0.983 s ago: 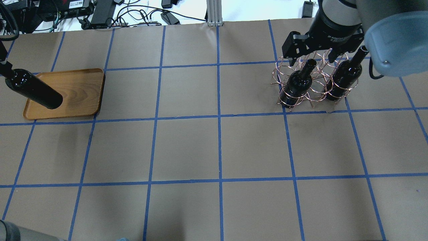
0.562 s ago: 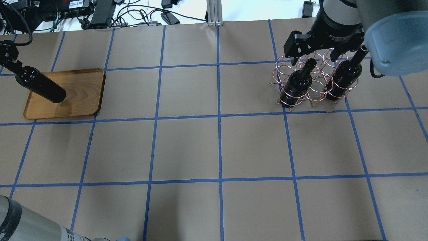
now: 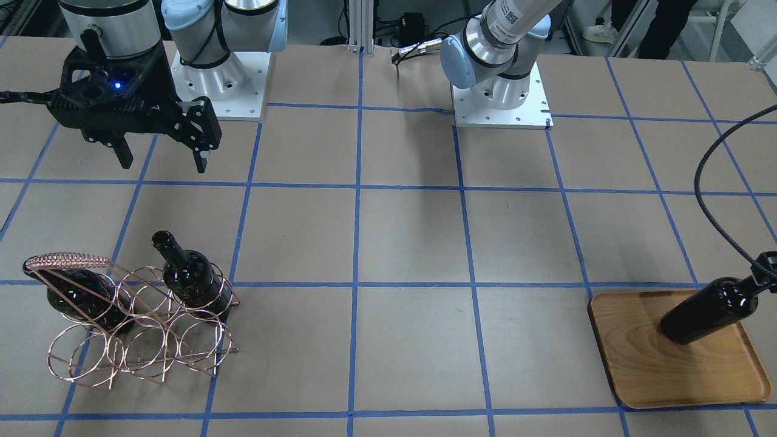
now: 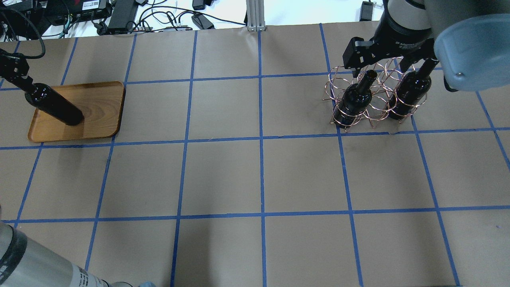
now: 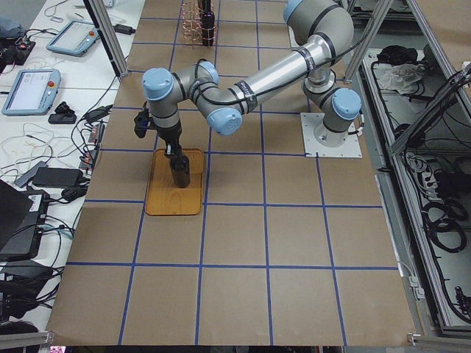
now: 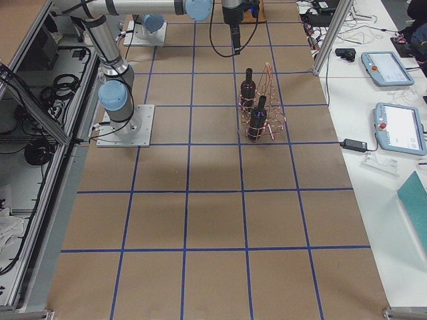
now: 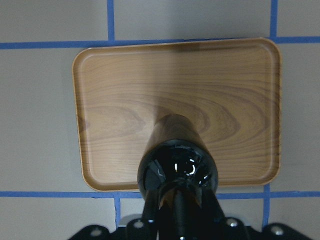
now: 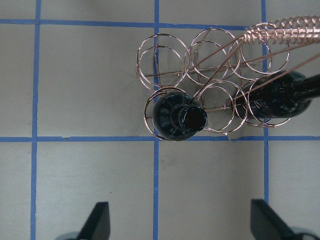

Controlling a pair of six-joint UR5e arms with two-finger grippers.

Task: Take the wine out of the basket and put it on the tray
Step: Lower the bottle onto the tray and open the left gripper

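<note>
Two bottles (image 3: 193,280) sit in basket (image 3: 142,331), lower left of front view. Placing step: left gripper (image 4: 18,77) pinches wine (image 4: 57,109) by neck, base apparently touching tray (image 4: 101,103), overhead left. Right gripper (image 3: 162,161) spread. Next: confirm seating, then release.

The left end effector (image 4: 18,75), near the table's left edge, is clamped on the neck of the wine (image 4: 55,109). The right end effector (image 3: 162,162) hangs with its fingers spread wide.
</note>
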